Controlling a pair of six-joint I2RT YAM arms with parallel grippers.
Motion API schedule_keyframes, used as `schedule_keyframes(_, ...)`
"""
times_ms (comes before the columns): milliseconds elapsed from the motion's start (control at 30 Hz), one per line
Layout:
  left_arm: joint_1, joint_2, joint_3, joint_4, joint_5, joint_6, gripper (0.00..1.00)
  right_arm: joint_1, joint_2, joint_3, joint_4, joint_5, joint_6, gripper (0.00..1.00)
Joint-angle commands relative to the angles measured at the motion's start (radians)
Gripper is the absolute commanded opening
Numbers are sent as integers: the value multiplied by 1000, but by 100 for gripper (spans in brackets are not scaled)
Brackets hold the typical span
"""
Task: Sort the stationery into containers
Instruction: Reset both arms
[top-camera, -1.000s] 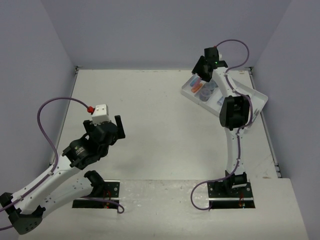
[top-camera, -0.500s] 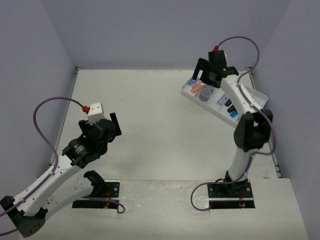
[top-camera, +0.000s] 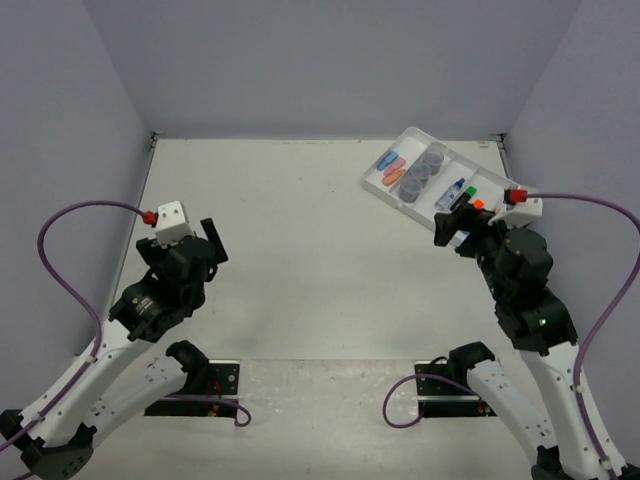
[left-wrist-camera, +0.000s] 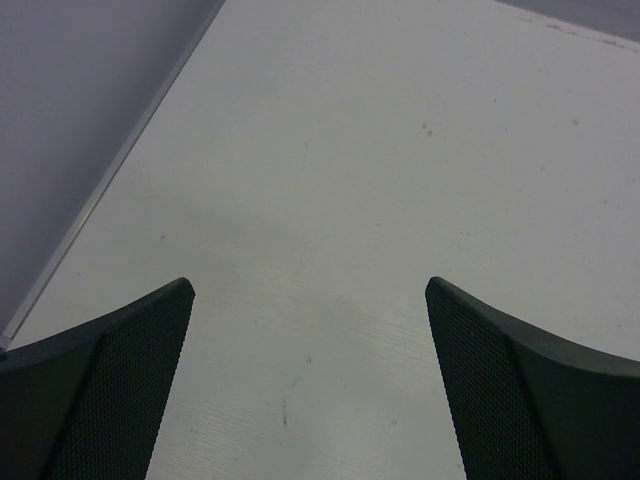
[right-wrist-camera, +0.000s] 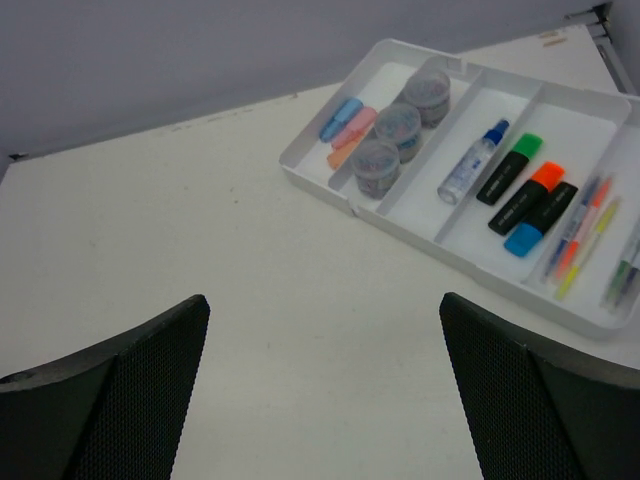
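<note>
The white divided tray (top-camera: 372, 183) lies at the far right of the table, also in the right wrist view (right-wrist-camera: 430, 243). In it are three round pots (right-wrist-camera: 398, 125), blue, pink and orange capsules (right-wrist-camera: 350, 128), a blue-capped pen (right-wrist-camera: 473, 162), black highlighters capped green (right-wrist-camera: 510, 168), orange (right-wrist-camera: 528, 195) and blue (right-wrist-camera: 540, 218), and thin pens (right-wrist-camera: 580, 235). My right gripper (top-camera: 452, 226) (right-wrist-camera: 322, 300) is open and empty, just near of the tray's front edge. My left gripper (top-camera: 212, 245) (left-wrist-camera: 308, 284) is open and empty over bare table at the left.
Grey walls close the table at the back and on both sides. A raised strip runs along the left table edge (left-wrist-camera: 110, 175). The right arm's body (top-camera: 520, 280) hides the tray's near right corner in the top view.
The right arm has pulled back from over the tray to its near side, with its jaws opened wide. The left arm has drawn slightly left and up.
</note>
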Motion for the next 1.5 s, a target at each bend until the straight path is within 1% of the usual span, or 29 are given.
schedule_keyframes(0, 7, -8, 12, 98, -137, 64, 100, 1, -96, -78, -102, 50, -1, 99)
schedule_keyframes(33, 8, -13, -6, 122, -146, 60, 100, 1, -116, -98, -112, 46, 0, 99)
schedule_keyframes(133, 37, -50, -77, 190, -74, 113, 100, 1, -168, -140, -106, 43, -1, 99)
schedule_keyframes(267, 49, -124, -134, 231, -26, 147, 100, 1, -220, -171, -57, 0, -35, 99)
schedule_keyframes(400, 48, -223, -201, 307, 54, 193, 100, 1, -236, -201, -30, -42, -43, 99)
schedule_keyframes(500, 49, -277, -250, 350, 76, 217, 100, 1, -243, -216, -16, -67, -34, 99)
schedule_keyframes(600, 49, -311, -269, 366, 86, 231, 100, 2, -250, -241, 5, -99, -21, 99)
schedule_keyframes(733, 49, -323, -271, 364, 85, 229, 100, 1, -253, -264, 26, -112, -18, 99)
schedule_keyframes(1000, 49, -323, -273, 364, 104, 221, 100, 1, -255, -278, 57, -57, -25, 99)
schedule_keyframes(1133, 49, -327, -286, 357, 88, 175, 100, 1, -260, -284, 70, -31, -18, 99)
schedule_keyframes(1233, 49, -333, -284, 361, 92, 187, 100, 1, -270, -283, 62, -9, -16, 99)
schedule_keyframes(1467, 51, -335, -292, 374, 114, 219, 100, 2, -287, -293, 75, -29, -28, 99)
